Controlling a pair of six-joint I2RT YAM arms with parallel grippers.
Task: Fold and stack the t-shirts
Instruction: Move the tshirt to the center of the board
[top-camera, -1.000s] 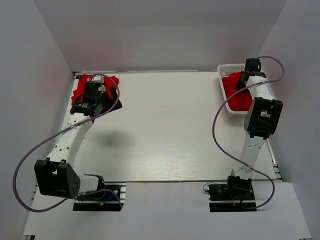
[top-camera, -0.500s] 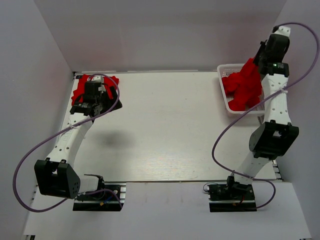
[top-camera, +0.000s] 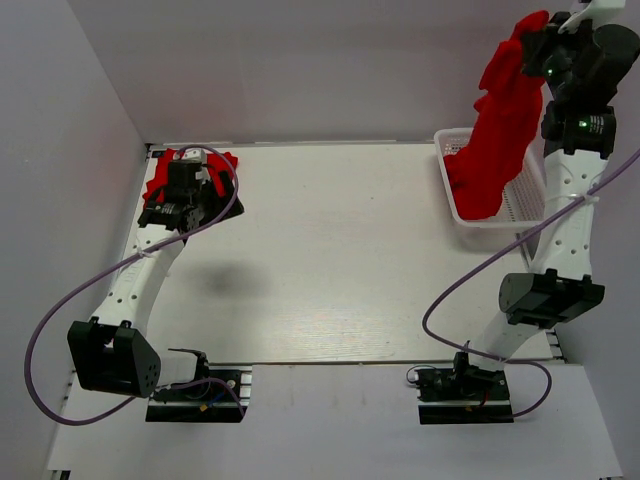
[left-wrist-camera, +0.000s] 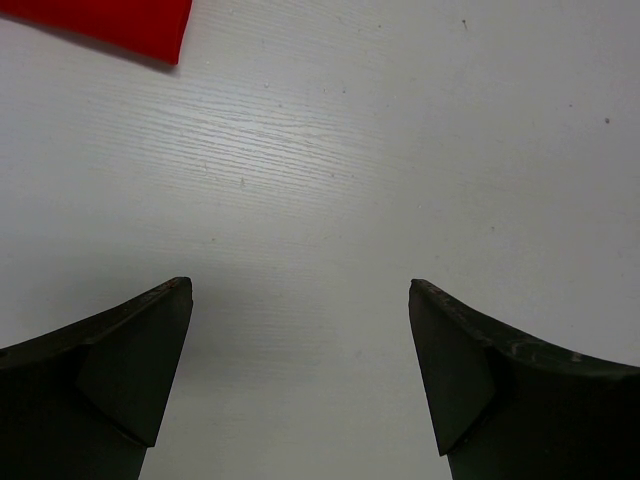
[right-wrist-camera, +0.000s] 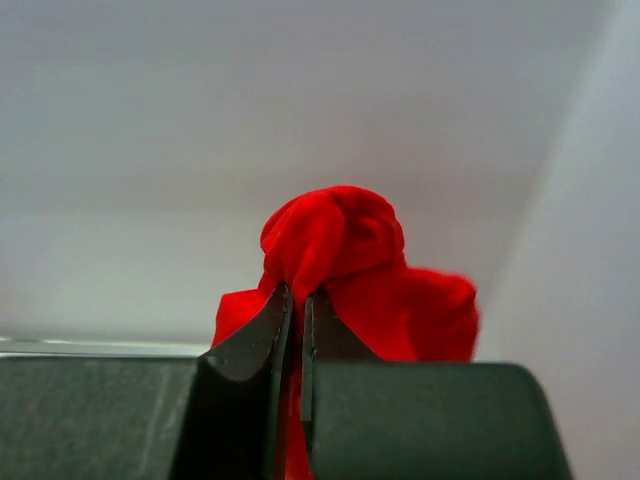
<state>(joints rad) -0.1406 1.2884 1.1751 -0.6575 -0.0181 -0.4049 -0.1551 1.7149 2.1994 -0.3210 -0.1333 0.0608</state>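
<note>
No writing, label, brand, number or sign is legible in any view (the base plates (top-camera: 197, 409) at the table's (top-camera: 330, 250) near edge look too small to tell).

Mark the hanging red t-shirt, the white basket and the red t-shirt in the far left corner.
hanging red t-shirt (top-camera: 500, 130): top external view, middle of the dangling cloth.
white basket (top-camera: 492, 224): top external view, its near rim.
red t-shirt in the far left corner (top-camera: 157, 182): top external view, its exposed left edge.

Left arm (top-camera: 150, 280), right arm (top-camera: 565, 215): white perforated links, black joint housings. Purple cable (top-camera: 425, 320) loops along each. Black base plates (top-camera: 195, 408). Green LED (top-camera: 583, 124) near right wrist. Left gripper (left-wrist-camera: 300, 295) fingers (left-wrist-camera: 120, 360) dark, wedge-shaped.
</note>
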